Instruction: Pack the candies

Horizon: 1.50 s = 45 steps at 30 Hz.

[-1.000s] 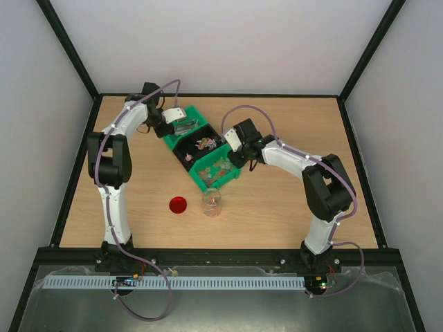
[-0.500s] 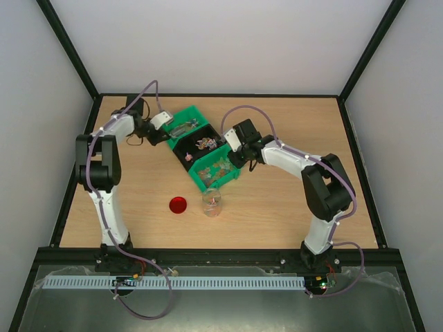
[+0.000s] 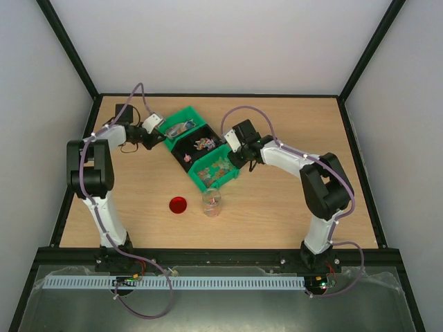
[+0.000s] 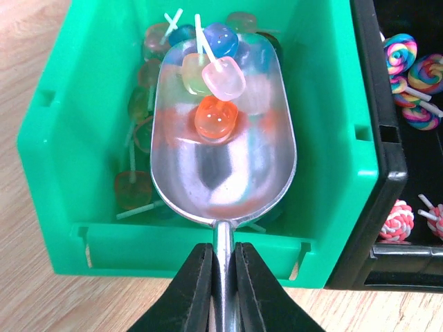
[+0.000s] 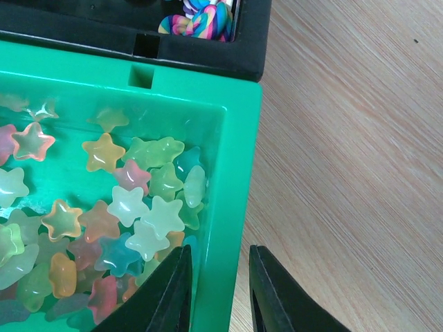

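Against a second back: swings the left elbow out toward the left wall and draws the left pincer (image 3: 159, 128) back from over the far green bin (image 4: 332, 104) to that bin's left end. Clamps fully shut on the stem of the silver scoop (image 4: 223, 138), with the bowl held level just above the bin. Carries a few candies (image 4: 217, 117) in the bowl: orange, pink, pale yellow and blue jelly pieces on sticks, with more of the same lying in the bin below. Reads as scoop loaded and pull-out under way, not yet headed anywhere. Leaves the jar (image 3: 212, 203) open on the tabletop (image 3: 291, 207), just in front of the near green bin (image 5: 242, 138), with the red lid (image 3: 178, 205) a little to its left; looks to have some sweets inside already, too small to sort. No visible change at the right pincer (image 5: 220, 252): straddles the right wall of the near green bin full of star sweets (image 5: 128, 204), open only narrowly, apparently pinched on that wall to steady the row; outer-side contact hard to confirm. For the task: probably needs a slow, level carry around the black bin (image 4: 379, 104) to the jar, since sticks poke past the scoop's front lip and a tilt could spill the load.
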Tool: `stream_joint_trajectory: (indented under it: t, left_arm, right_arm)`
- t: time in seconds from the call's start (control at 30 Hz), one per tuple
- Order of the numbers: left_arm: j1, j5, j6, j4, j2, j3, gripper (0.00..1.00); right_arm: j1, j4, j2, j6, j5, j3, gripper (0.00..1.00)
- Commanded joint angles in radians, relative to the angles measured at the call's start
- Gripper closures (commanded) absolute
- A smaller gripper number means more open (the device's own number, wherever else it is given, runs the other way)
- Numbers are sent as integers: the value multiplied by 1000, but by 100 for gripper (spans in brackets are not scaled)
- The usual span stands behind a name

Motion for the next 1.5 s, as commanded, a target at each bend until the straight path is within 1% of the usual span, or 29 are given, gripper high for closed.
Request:
stream_joint_trajectory:
  t: [0.0,0.43,0.53,0.6,0.77,0.93,1.1,1.23,1.37,1.47]
  left_arm:
    - [15,67,-15,138,-74,-52,98]
    - [35,104,-6,232,-143,-143,98]
    - [44,112,-10,220,-162,-138,98]
    - [46,120,12,161,-175,-117,98]
    - [60,126,92,26,-247,-98,98]
    - [79,135,208,-128,-329,-84,98]
    - [89,172,323,-286,-418,-86,98]
    - [88,214,400,-407,-497,-95,98]
    - [86,257,530,-589,-564,-91,98]
    - [80,260,623,-710,-618,-101,98]
  right_arm:
    - [6,-36,18,9,9,25,75]
    - [6,-41,24,9,5,28,75]
    - [6,-43,22,9,5,29,74]
    - [7,-43,20,9,7,29,73]
    - [6,-41,17,11,10,29,67]
    - [6,-45,16,12,19,32,52]
    - [6,-46,6,12,15,32,43]
    - [6,-44,-7,14,14,32,37]
    - [6,-44,-13,17,11,32,25]
    - [6,-44,-17,20,14,34,20]
